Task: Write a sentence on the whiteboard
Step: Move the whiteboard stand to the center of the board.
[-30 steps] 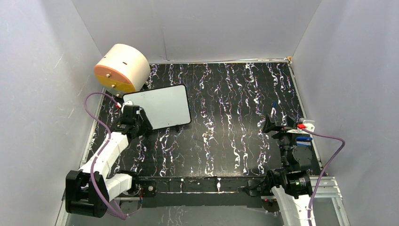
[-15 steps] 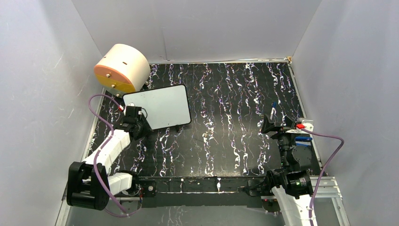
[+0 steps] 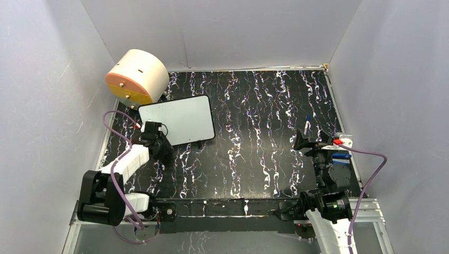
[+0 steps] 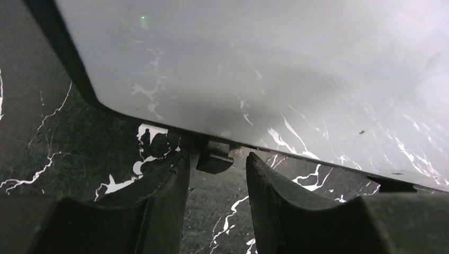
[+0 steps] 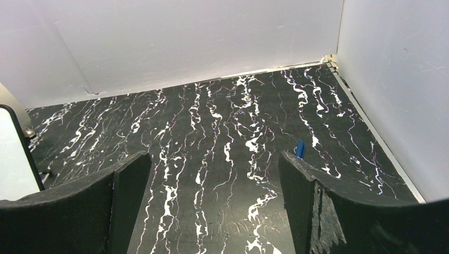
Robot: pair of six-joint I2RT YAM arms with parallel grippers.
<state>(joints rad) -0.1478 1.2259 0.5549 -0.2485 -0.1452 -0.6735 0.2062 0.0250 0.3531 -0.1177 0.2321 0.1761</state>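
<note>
The whiteboard point(image 3: 177, 119) lies on the far left with no words on it yet — all the writing is left to do — while the left gripper point(image 4: 217, 161) sits partly apart at its near edge and the right gripper point(image 5: 212, 164) gapes wide, empty.

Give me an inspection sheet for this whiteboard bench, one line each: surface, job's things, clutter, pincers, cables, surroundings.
Surface: black tabletop with white marbling.
Job's things: small black-rimmed grey-white whiteboard lies face up at far left; no writing seen.
Clutter: cream-and-orange cylindrical drum in the far left corner beside the board; slim blue pen-like stick lying at right.
Pincers: left pincer partly open at the board's near edge, small dark tab between its tips; right pincer wide open, empty.
Cables: purple cable looping off each arm.
Surroundings: plain pale grey walls on three sides.
</note>
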